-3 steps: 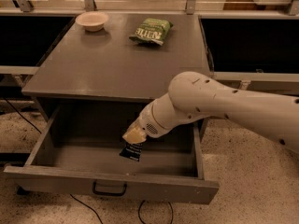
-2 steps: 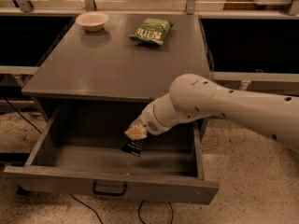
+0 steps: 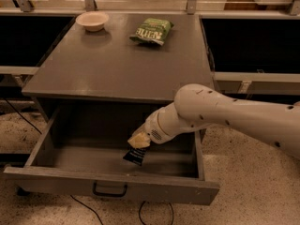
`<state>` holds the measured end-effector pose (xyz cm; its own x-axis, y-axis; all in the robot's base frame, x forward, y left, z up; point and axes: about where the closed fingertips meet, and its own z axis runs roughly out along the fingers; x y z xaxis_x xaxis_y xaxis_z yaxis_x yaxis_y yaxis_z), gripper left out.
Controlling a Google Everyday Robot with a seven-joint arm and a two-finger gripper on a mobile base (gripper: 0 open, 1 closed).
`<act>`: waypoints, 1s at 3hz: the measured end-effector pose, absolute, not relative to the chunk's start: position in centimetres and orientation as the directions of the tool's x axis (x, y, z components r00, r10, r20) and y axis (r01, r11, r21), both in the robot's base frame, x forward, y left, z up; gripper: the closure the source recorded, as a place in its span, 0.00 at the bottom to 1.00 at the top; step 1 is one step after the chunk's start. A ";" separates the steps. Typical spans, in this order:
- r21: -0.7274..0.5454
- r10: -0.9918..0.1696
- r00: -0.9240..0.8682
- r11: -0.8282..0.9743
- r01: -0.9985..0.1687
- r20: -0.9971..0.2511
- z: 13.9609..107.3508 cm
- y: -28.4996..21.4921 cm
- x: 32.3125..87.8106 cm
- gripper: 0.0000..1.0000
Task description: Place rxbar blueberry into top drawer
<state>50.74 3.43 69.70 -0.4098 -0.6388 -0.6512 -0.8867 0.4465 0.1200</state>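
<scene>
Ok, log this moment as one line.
gripper: reaching into open top drawer | holding: rxbar blueberry | state: low inside drawer, not yet released

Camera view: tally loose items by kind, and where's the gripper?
bowl: 1
chip bag: 1
bar: 1, in the gripper inside the open drawer
Total: 3

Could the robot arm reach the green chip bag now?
Probably: nothing covers the chip bag. But the tool is low over the open top drawer, holding the rxbar blueberry.
</scene>
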 end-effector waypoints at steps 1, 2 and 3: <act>0.121 -0.639 -0.410 0.447 -0.887 -0.651 69.6 3.4 50.7 1.00; 0.177 -0.631 -0.454 0.452 -0.874 -0.629 65.5 3.6 51.3 1.00; 0.177 -0.631 -0.454 0.452 -0.874 -0.629 65.5 3.6 51.3 1.00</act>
